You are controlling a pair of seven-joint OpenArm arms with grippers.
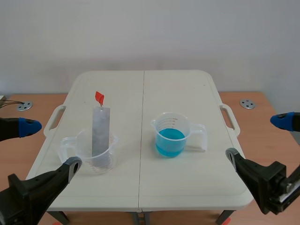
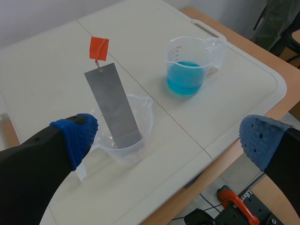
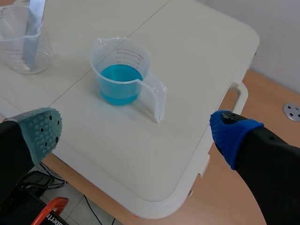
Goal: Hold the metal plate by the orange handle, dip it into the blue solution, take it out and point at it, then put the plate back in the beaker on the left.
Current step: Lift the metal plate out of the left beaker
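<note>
A grey metal plate (image 1: 101,131) with an orange handle (image 1: 99,97) leans upright in a clear beaker (image 1: 96,157) left of the table's middle. A second clear beaker (image 1: 171,136), right of the middle, holds the blue solution. My left gripper (image 1: 50,146) is open at the table's front left, short of the plate (image 2: 112,105) and its handle (image 2: 99,48). My right gripper (image 1: 257,137) is open off the table's right edge, with the blue beaker (image 3: 119,70) ahead of it. Nothing sits between either pair of fingers.
The white folding table (image 1: 178,183) has a centre seam and carry handles (image 1: 232,117) on both sides. It stands on a wooden surface with round metal discs (image 1: 247,103) at the left and right. The blue beaker's handle (image 3: 157,96) points toward my right gripper.
</note>
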